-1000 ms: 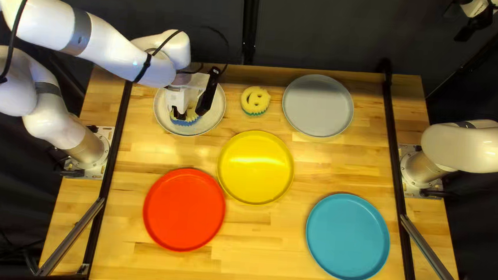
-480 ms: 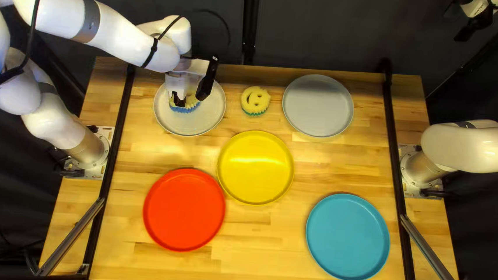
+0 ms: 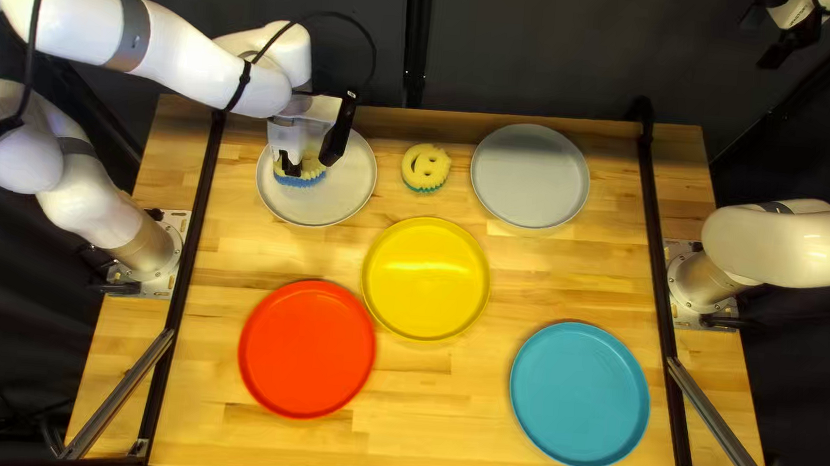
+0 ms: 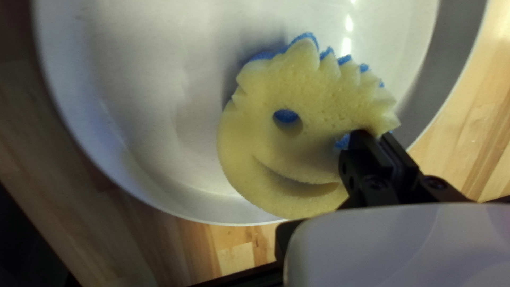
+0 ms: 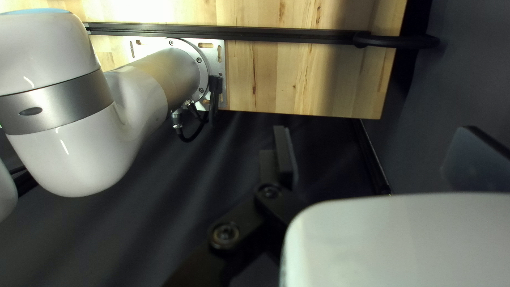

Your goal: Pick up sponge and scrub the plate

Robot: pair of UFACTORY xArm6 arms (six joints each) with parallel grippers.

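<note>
My left gripper point(image 4: 376, 137) was clamped on the blue-backed smiley sponge point(image 4: 319, 95), which had shifted from the white plate's point(image 3: 345, 184) six o'clock side towards ten; scrubbing seemed under way. Only the left wrist view showed a finger in its eye hole; only the top left view showed the green-backed sponge point(image 3: 410, 165), beyond three o'clock. My right gripper point(image 5: 374, 133) stood apart-jawed.

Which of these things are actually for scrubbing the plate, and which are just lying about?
Part of the job:
- blue-backed sponge, gripped over the plate
- white plate under it
- left gripper

Just lying about:
- green-backed sponge
- grey plate
- yellow plate
- red plate
- blue plate
</note>
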